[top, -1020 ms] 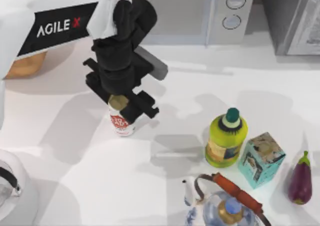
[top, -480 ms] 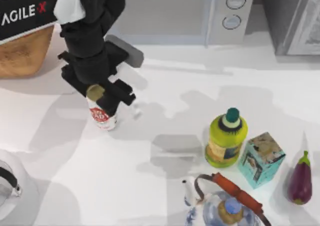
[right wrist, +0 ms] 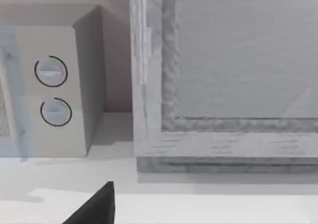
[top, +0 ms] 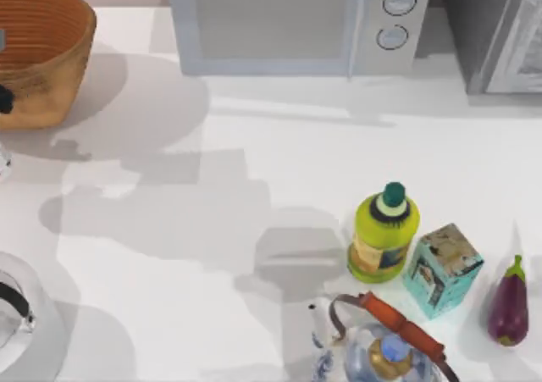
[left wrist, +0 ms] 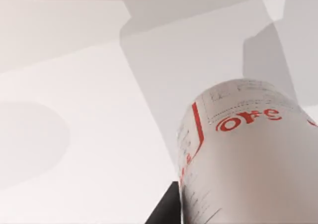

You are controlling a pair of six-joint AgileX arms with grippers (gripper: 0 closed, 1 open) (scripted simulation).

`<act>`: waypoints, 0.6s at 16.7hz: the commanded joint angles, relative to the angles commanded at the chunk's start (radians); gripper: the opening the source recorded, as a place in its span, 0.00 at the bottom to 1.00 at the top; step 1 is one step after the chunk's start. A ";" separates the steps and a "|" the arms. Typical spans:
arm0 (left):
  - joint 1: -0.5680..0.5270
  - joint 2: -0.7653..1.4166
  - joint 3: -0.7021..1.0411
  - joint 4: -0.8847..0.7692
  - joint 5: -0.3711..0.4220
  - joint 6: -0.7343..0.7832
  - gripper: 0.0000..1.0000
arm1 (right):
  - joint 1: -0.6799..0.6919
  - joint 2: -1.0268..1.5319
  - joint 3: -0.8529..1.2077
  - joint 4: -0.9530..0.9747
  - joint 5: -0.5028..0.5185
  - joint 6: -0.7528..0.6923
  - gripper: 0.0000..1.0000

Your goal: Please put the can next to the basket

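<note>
The white worktop (top: 212, 297) is lying spread out below the left hand (left wrist: 169, 210), bare and shadowed in the left wrist view. A grey cabinet (right wrist: 223, 75) is standing straight ahead of the right hand (right wrist: 94, 208), with the microwave (right wrist: 49, 85) just beside it, its two dials facing that hand. Whether the right hand is spread or pressed together cannot be told.

In the top view the basket (top: 42, 56) is sitting at the worktop's far left corner, beside the microwave; how near it lies to the left hand cannot be told. A white kettle (top: 21, 331) is showing at the near left edge. At the near right a blue-and-white teapot (top: 373, 348), a yellow-green bottle (top: 383, 238), a teal box (top: 442, 269) and an eggplant (top: 509, 301) are standing close together.

The can (left wrist: 248, 159) is sitting right in the left hand, which is pinching it: a dark part of the hand is pressing against the can's side, and the red lettering is facing the left wrist camera.
</note>
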 joint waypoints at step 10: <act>0.185 0.118 -0.041 0.132 -0.113 -0.076 0.00 | 0.000 0.000 0.000 0.000 0.000 0.000 1.00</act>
